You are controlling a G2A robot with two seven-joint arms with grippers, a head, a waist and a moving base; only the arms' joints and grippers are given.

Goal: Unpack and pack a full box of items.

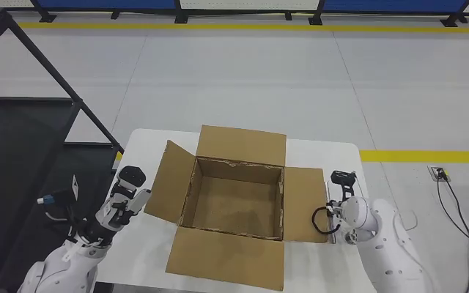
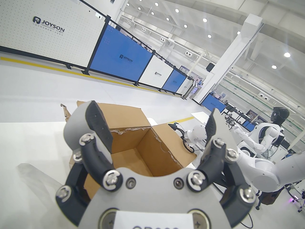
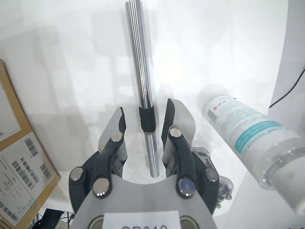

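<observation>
left gripper (image 2: 155, 115) spread, beside open cardboard box (image 1: 242, 145) | right gripper (image 3: 145, 110) spread astride steel rod (image 3: 138, 48) | plastic bottle (image 3: 240, 129) near

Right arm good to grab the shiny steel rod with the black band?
Probably yes: the right gripper is open and straddles the shiny steel rod, with nothing between. The clear plastic bottle lies apart to one side.

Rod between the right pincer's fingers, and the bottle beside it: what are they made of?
Rod: polished metal, probably steel; mirror streaks run its length; black band, perhaps tape. Bottle: seemingly clear glossy plastic, with a printed label.
</observation>
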